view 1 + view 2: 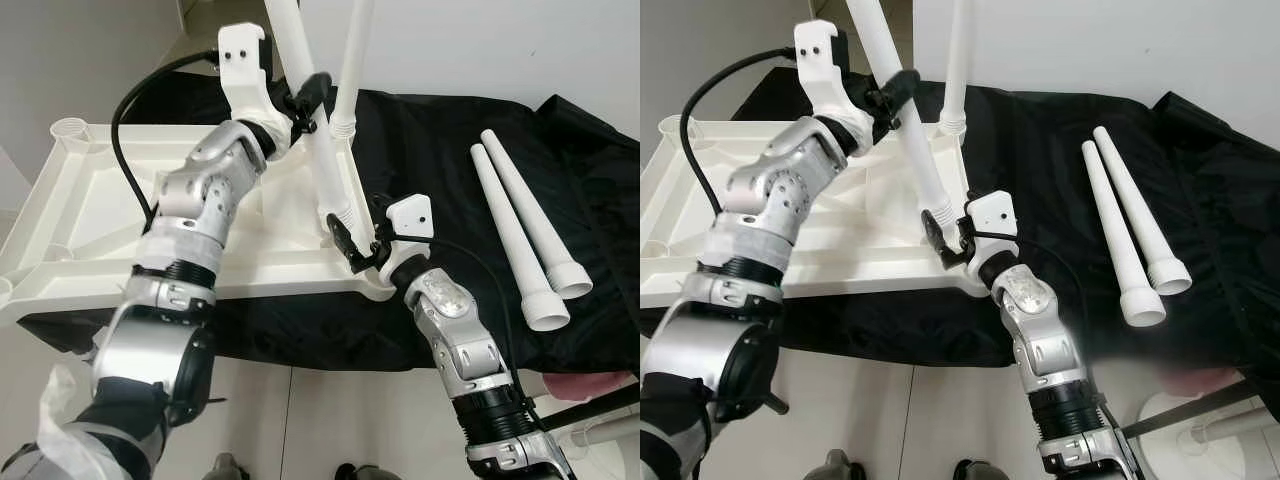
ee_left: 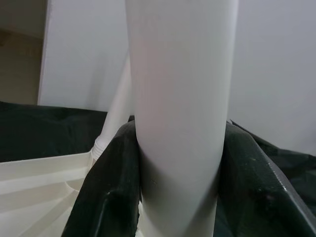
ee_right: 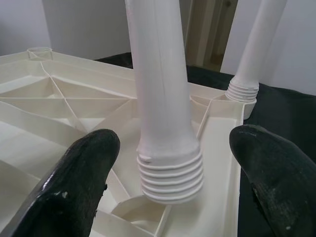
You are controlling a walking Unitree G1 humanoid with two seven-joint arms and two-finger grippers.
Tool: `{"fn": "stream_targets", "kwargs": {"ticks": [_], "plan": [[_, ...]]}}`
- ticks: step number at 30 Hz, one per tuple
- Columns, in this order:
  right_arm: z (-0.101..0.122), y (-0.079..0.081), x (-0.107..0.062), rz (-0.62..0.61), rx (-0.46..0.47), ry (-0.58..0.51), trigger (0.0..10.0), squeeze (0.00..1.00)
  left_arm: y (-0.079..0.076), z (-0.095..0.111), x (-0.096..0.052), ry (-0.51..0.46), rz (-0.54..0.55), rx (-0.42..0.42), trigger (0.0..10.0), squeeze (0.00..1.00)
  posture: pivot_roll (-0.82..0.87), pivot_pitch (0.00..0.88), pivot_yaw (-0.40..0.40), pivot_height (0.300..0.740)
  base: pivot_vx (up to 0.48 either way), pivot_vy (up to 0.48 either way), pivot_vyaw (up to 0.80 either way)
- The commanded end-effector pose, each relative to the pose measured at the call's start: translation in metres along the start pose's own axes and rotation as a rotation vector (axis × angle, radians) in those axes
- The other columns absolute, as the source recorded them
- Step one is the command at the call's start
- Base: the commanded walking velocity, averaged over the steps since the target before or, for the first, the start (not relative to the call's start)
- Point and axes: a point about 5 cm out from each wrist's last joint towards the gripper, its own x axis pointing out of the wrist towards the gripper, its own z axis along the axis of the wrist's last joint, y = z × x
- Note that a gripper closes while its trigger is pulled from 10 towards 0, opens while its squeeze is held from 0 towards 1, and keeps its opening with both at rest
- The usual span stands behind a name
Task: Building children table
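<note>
A white plastic children's tabletop (image 1: 110,215) lies upside down, ribs showing, on a bench covered with black cloth (image 1: 440,150), and everything else can be placed from it. At the tabletop's far right corner one white leg (image 1: 352,70) already stands upright in its socket, its ribbed collar seated at the rim. Just nearer along the same right edge, a second white leg (image 1: 318,150) leans at a tilt, its ribbed threaded end (image 3: 170,170) poised over the round socket at the tabletop's near right corner; whether it touches the socket cannot be told. The left tool (image 1: 305,105) is clamped around this tilted leg partway up its shaft, the black fingers (image 2: 111,192) pressed against both sides of the white tube. The right tool (image 1: 358,245) sits at the near right corner of the tabletop, low beside the leg's threaded end, with its fingers (image 3: 81,173) spread apart on either side of the leg and not touching it. To the right of the tabletop, well apart from it on the black cloth, two more spare legs (image 1: 520,225) lie side by side, close together, their wide ribbed ends pointing toward the robot. At the tabletop's far left corner an empty round socket (image 1: 68,128) stands up from the rim.
</note>
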Motion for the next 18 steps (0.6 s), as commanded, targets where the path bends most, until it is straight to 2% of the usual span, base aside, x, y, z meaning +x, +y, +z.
{"fn": "stream_targets", "kwargs": {"ticks": [1,3,7,12,13,14,15,16,18], "plan": [[-0.004,0.002,0.001,0.005,-0.005,0.023,10.0,0.00,-0.014,0.002,0.000,-0.020,-0.026,0.016,10.0,0.00,0.01,0.064,-0.034,0.740,0.000,0.000,0.00],[-0.005,0.003,0.001,0.010,-0.007,0.026,10.0,0.00,-0.018,0.001,-0.001,-0.021,-0.032,0.015,10.0,0.00,0.01,0.062,-0.033,0.740,0.000,0.000,0.00],[-0.012,0.005,0.000,0.017,-0.030,0.051,10.0,0.00,-0.043,-0.006,-0.003,-0.016,-0.086,0.022,10.0,0.00,0.01,0.063,-0.036,0.740,0.000,0.000,0.00],[-0.013,0.002,0.001,0.006,-0.035,0.058,10.0,0.00,-0.052,-0.008,-0.003,-0.021,-0.101,0.039,10.0,0.00,0.02,0.065,-0.037,0.740,0.000,0.000,0.00],[-0.014,-0.001,0.002,-0.009,-0.045,0.062,10.0,0.00,-0.060,-0.009,-0.003,-0.022,-0.124,0.052,10.0,0.00,0.02,0.065,-0.037,0.740,0.000,0.000,0.00],[-0.014,-0.001,0.002,-0.009,-0.045,0.062,10.0,0.00,-0.060,-0.009,-0.003,-0.022,-0.124,0.052,10.0,0.00,0.02,0.065,-0.037,0.740,0.000,0.000,0.00],[-0.013,-0.004,0.005,-0.026,-0.069,0.060,10.0,0.00,-0.067,-0.010,-0.003,-0.023,-0.146,0.063,10.0,0.00,0.02,0.067,-0.036,0.740,0.000,0.000,0.00],[-0.013,-0.004,0.005,-0.026,-0.069,0.060,10.0,0.00,-0.067,-0.010,-0.003,-0.023,-0.146,0.063,10.0,0.00,0.02,0.067,-0.036,0.740,0.000,0.000,0.00],[-0.010,-0.011,0.012,-0.056,-0.116,0.059,10.0,0.00,-0.077,-0.011,-0.003,-0.021,-0.176,0.087,10.0,0.00,0.02,0.069,-0.034,0.740,0.000,0.000,0.00]]}}
